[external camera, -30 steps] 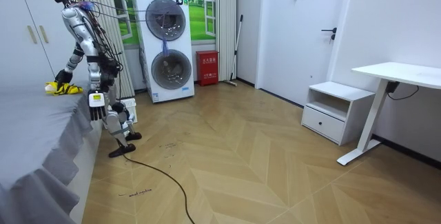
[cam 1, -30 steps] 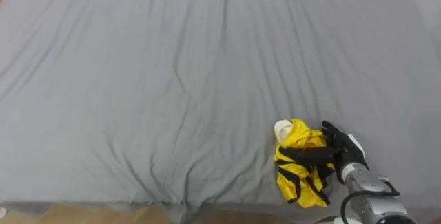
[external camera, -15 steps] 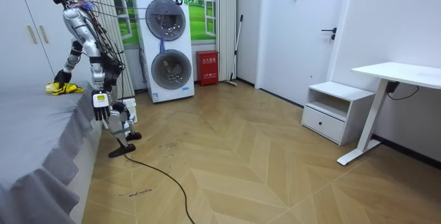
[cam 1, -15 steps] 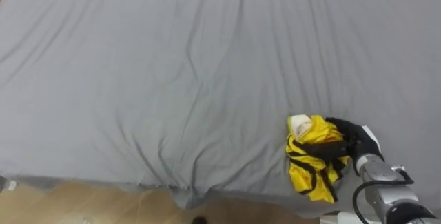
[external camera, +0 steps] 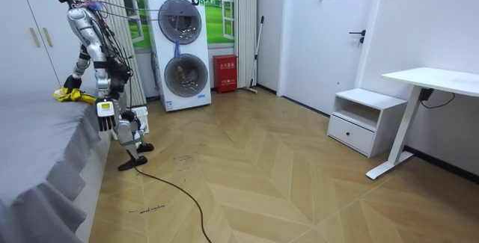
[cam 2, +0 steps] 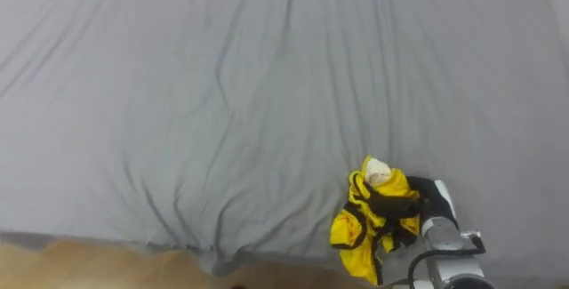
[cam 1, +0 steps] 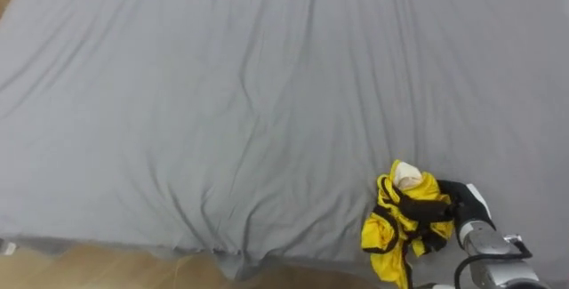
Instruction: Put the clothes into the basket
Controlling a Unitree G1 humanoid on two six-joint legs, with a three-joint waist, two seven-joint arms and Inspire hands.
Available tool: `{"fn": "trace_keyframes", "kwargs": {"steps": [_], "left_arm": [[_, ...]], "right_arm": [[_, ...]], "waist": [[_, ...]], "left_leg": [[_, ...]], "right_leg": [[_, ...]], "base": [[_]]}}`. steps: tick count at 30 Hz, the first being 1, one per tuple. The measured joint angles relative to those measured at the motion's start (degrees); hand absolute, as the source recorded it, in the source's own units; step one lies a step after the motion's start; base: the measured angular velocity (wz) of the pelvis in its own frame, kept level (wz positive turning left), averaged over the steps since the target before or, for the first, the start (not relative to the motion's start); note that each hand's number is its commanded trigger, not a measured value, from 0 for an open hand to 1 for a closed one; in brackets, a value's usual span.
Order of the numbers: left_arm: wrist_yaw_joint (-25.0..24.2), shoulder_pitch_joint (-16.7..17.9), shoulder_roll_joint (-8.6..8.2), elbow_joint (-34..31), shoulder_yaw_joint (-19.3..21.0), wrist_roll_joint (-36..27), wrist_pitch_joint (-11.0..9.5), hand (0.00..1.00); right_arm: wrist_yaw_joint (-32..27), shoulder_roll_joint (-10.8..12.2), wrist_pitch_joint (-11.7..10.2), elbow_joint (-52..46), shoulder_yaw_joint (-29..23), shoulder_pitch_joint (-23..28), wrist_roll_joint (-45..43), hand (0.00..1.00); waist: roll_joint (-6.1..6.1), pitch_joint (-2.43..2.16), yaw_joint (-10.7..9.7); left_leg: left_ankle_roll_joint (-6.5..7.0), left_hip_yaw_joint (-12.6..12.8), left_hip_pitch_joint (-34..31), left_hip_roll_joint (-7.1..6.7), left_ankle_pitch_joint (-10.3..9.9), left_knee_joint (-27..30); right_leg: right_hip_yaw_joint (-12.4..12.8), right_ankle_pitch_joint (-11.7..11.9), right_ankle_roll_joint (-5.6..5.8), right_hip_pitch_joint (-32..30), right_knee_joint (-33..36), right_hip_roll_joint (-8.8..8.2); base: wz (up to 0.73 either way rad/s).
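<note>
A yellow garment [cam 1: 397, 225] with black straps and a white patch lies bunched at the near right edge of the grey bed [cam 1: 222, 102]. Its lower part hangs over the edge. My right hand [cam 1: 451, 205] comes in from the lower right, and its black fingers are curled round the garment's right side. The same grip shows in the right eye view, hand [cam 2: 425, 202] on garment [cam 2: 366, 220]. In the room view I stand bent over the bed's side with the garment [external camera: 69, 93] at my right hand. My left hand [external camera: 105, 117] hangs by my side.
The grey bed sheet runs far to the left and back, wrinkled. Wood floor [cam 1: 89, 267] shows along the bed's near edge. Behind me in the room stand a stacked washer and dryer [external camera: 183, 52], a red box [external camera: 224, 73], a white nightstand [external camera: 363, 120] and a white desk [external camera: 434, 78].
My right hand's fingers have curled over the yellow garment and drawn it toward the bed's near edge, where it now hangs over. The head view has shifted.
</note>
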Motion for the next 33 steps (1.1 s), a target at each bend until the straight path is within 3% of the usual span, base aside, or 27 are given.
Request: {"fn": "trace_keyframes", "kwargs": {"steps": [3, 9, 14, 17, 23, 28, 33], "left_arm": [[0.3, 0.7, 0.14, 0.3, 0.3, 0.0, 0.1, 0.00], [1.6, 3.9, 0.51, -2.3, 4.0, 2.4, 0.6, 0.00], [1.6, 6.5, 1.13, -2.3, 5.3, 4.6, 1.7, 0.00], [1.7, 8.0, 0.98, -3.9, 7.9, 6.3, 2.3, 0.00], [3.5, 9.2, 0.62, -4.7, 9.1, 6.2, 6.4, 0.00], [4.7, 9.9, 0.43, -4.6, 9.1, 6.2, 8.2, 0.00], [5.3, 10.8, 0.35, -4.3, 9.0, 6.2, 9.0, 0.00]], "right_arm": [[-0.5, 0.2, 1.0, -2.1, -0.5, 3.3, -0.4, 1.00], [-1.0, 0.1, 3.5, -15.8, -2.7, 11.8, 0.2, 1.00], [-1.2, 0.0, 4.5, -26.8, -7.6, 16.4, 1.9, 1.00], [-2.0, 0.0, 5.0, -32.5, -11.7, 18.9, 2.8, 1.00], [-3.3, 0.1, 5.7, -38.0, -16.1, 22.9, 5.3, 1.00], [-3.0, 1.5, 6.8, -37.9, -17.9, 24.8, 6.8, 1.00], [-2.9, 2.5, 7.0, -37.6, -19.7, 27.2, 7.8, 1.00]], "waist": [[-0.24, -0.23, -0.3], [-0.88, -1.18, -3.7], [-0.37, -1.89, -7.8], [0.22, -2.15, -8.9], [0.82, -1.92, -11.8], [1.16, -1.61, -14.1], [1.42, -1.41, -14.9]], "left_leg": [[0.01, 0.7, 3.5, -0.14, 0.0, -1.1], [0.06, 3.2, 8.4, -0.14, -0.1, -2.4], [-0.02, 6.2, 15.7, 0.25, -0.8, -4.0], [-0.10, 7.8, 19.0, 0.36, -1.4, -4.5], [-0.28, 11.2, 21.7, 0.88, -2.8, -4.7], [-0.41, 13.4, 22.3, 1.26, -3.3, -5.1], [-0.62, 15.6, 22.4, 1.71, -3.9, -5.3]], "right_leg": [[1.0, 0.0, 0.08, 3.0, -0.8, -0.10], [3.2, -0.4, 0.62, 7.1, -2.5, -0.19], [7.3, -0.5, 1.04, 12.3, -3.6, 0.36], [9.4, -0.6, 1.19, 14.4, -3.6, 0.59], [12.7, -0.6, 1.41, 15.6, -3.7, 1.39], [14.0, -0.5, 1.38, 15.4, -3.7, 1.63], [16.0, -0.5, 1.38, 14.4, -3.6, 2.10]], "base": [[-0.12], [-0.22], [-0.32], [-0.38], [-0.31], [-0.20], [-0.24]]}}
